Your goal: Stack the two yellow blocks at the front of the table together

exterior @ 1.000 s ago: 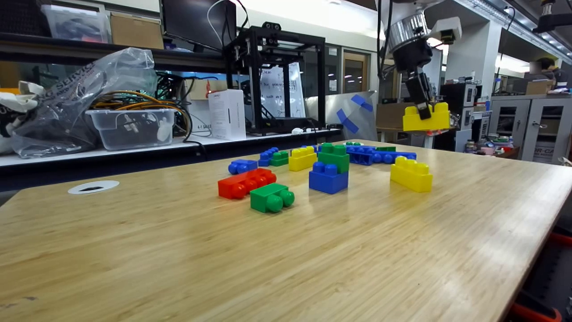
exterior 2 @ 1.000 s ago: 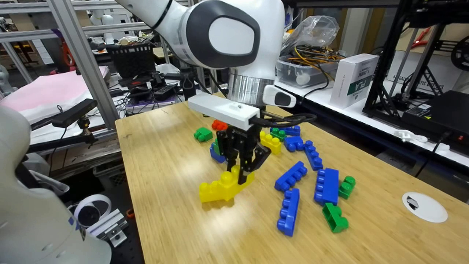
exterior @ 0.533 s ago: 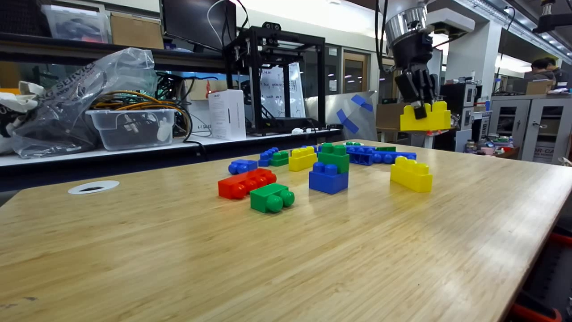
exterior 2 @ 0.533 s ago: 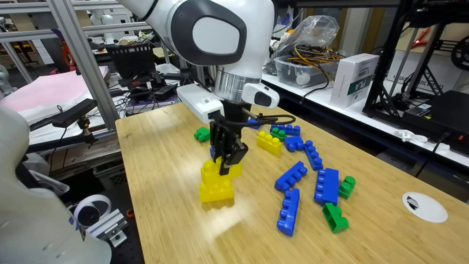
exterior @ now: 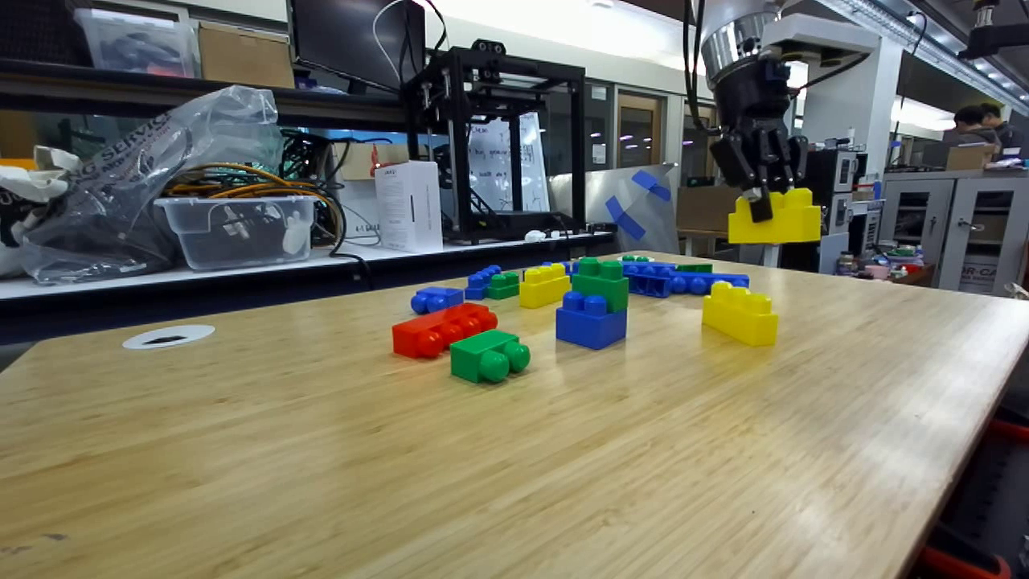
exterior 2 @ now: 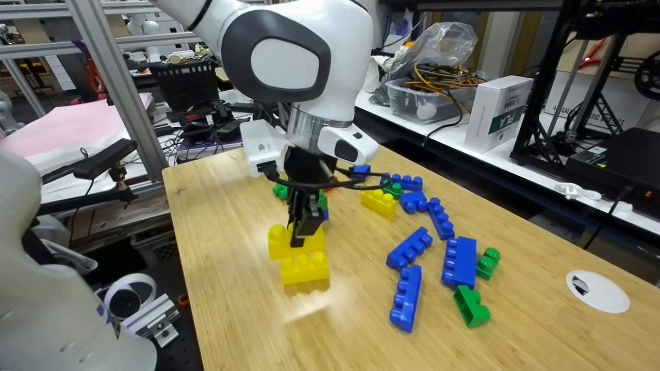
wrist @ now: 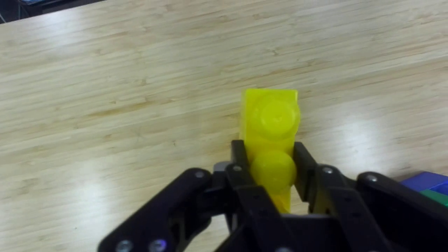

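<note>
Wood grain runs across the pale surface (exterior: 514, 466), where a green brick (exterior: 601, 285) sits atop a blue brick (exterior: 591, 328). Clamped on one yellow brick (exterior: 793, 223), the end effector (wrist: 269, 150) holds it aloft, apart from a second yellow brick (exterior 2: 304, 271), which stands studs-up on the surface.

In an exterior view, white carton (exterior 2: 499, 114): "PLA", white on green; smaller print not legible. In an exterior view, clear plastic bag (exterior: 165, 173): "SERVICE", dark capitals slanting upward. Pale box (exterior: 356, 207), partly behind the carton: "4-1 GAL", remainder hidden. Whiteboard (exterior: 492, 161): handwriting, too small to read.
</note>
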Motion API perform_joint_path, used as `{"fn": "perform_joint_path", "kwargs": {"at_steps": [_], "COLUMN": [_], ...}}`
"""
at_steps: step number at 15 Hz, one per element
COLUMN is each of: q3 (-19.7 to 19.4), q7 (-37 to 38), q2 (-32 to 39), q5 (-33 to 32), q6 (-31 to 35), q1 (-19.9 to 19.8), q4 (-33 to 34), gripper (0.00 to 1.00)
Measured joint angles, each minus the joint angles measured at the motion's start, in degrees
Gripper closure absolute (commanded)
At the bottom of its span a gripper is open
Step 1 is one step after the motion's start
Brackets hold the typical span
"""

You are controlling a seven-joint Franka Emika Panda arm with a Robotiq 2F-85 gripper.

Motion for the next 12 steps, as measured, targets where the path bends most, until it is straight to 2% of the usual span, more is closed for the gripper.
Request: {"fn": "perform_joint_path", "kwargs": {"at_steps": [12], "q3": [0.91], "q7": [7.08], "q2": [1.21], "q5": [6.12], "q6": [10.13], "q1": [0.07], "q4": [-4.51], "gripper": [0.9]}}
